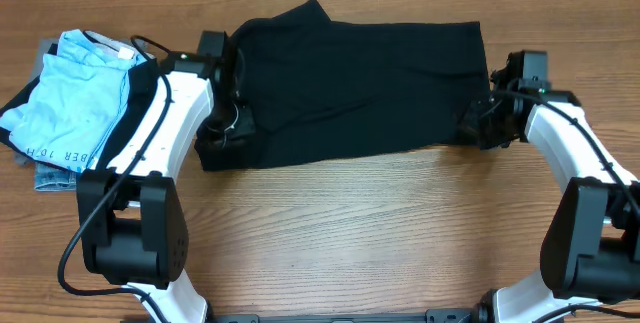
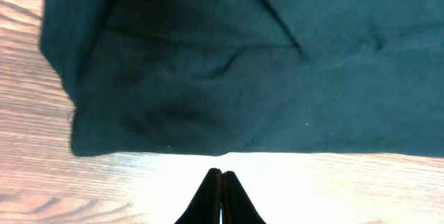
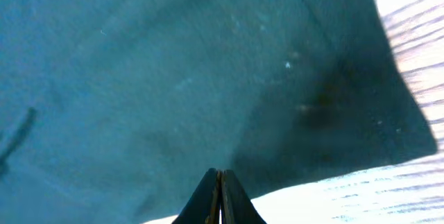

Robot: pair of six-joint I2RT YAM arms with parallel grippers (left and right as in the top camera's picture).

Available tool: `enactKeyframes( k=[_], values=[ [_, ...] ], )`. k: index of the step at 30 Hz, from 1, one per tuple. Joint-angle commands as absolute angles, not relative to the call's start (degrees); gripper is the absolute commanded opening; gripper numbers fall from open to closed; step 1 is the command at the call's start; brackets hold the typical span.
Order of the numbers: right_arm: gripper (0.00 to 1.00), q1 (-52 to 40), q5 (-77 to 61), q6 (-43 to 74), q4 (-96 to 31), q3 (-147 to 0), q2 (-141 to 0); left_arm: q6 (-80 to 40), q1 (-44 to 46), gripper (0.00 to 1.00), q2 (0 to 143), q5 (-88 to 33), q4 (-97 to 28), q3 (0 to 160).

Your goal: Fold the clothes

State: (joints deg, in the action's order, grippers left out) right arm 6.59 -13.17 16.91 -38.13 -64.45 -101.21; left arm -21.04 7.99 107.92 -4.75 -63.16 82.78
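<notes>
The black T-shirt (image 1: 350,83) is spread flat as a broad band across the far middle of the table (image 1: 380,233); a light blue garment (image 1: 80,98) is piled just beyond the shirt's left end. The left gripper (image 2: 220,174) is seen with its fingers pressed together and nothing held, above the shirt's left end; the right gripper (image 3: 218,174) is likewise closed, with its tips at the shirt's right edge; whether any cloth is pinched there cannot be told through the blur.
</notes>
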Motion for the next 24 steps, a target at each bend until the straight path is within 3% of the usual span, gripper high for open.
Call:
enactKeyframes(
  k=[1, 10, 24],
  values=[
    [0.04, 6.33, -13.65, 16.03, -33.45, -59.88, -99.98, -21.89, 7.88, 0.04, 108.33, -5.04, -60.2, 78.85],
    [0.04, 6.33, -13.63, 14.7, -26.44, -54.43, -99.98, -21.91, 7.88, 0.04, 108.33, 1.08, -55.09, 75.29],
    [0.04, 6.33, -7.94, 14.74, -28.32, -54.33, -99.98, -21.87, 7.81, 0.04, 108.36, 7.11, -51.0, 71.81]
  ],
)
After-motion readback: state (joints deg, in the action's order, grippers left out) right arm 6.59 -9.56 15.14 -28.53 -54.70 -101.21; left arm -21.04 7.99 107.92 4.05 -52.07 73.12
